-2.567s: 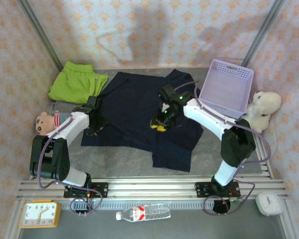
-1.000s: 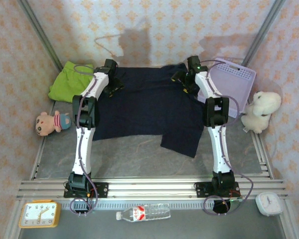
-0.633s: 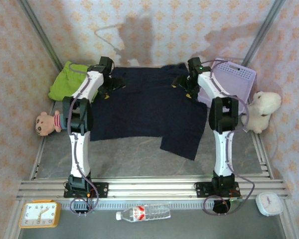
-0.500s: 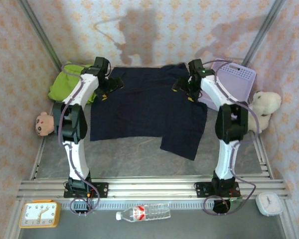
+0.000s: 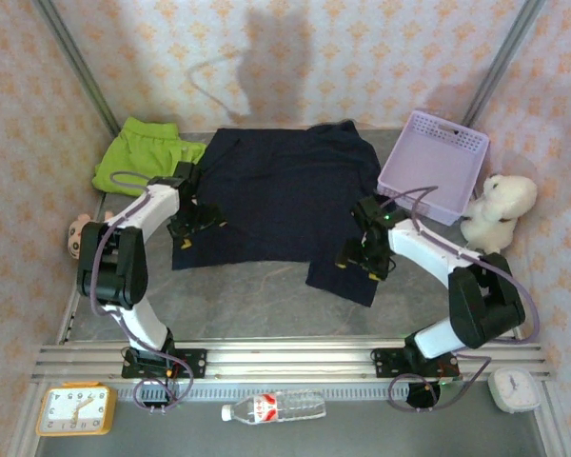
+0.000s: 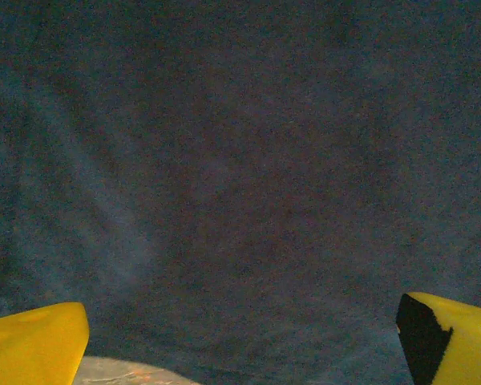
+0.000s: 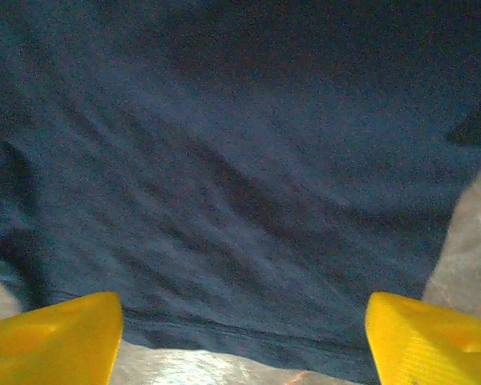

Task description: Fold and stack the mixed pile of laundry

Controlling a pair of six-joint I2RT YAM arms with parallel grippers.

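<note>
The dark navy garment (image 5: 281, 195) lies spread flat across the middle of the table. The lime-green garment (image 5: 143, 157) sits bunched at the back left, touching the navy one's far left corner. My left gripper (image 5: 200, 233) hovers low over the navy garment's near left hem, open, its yellow fingertips (image 6: 32, 345) wide apart over navy cloth (image 6: 240, 176) with nothing between them. My right gripper (image 5: 360, 267) is over the near right flap, open too. There the yellow fingertips (image 7: 56, 345) straddle the navy hem (image 7: 240, 321), with bare table just below it.
A lavender basket (image 5: 428, 167) stands at the back right with a white plush toy (image 5: 500, 209) beside it. A small doll (image 5: 74, 236) lies at the left edge behind my left arm. A clock (image 5: 74, 409), a bottle (image 5: 271, 407) and a white timer (image 5: 514, 388) lie beyond the near rail.
Both arms have drawn back from the navy garment's far edge to its near hem. The garment now lies flat and farther back than at first.
</note>
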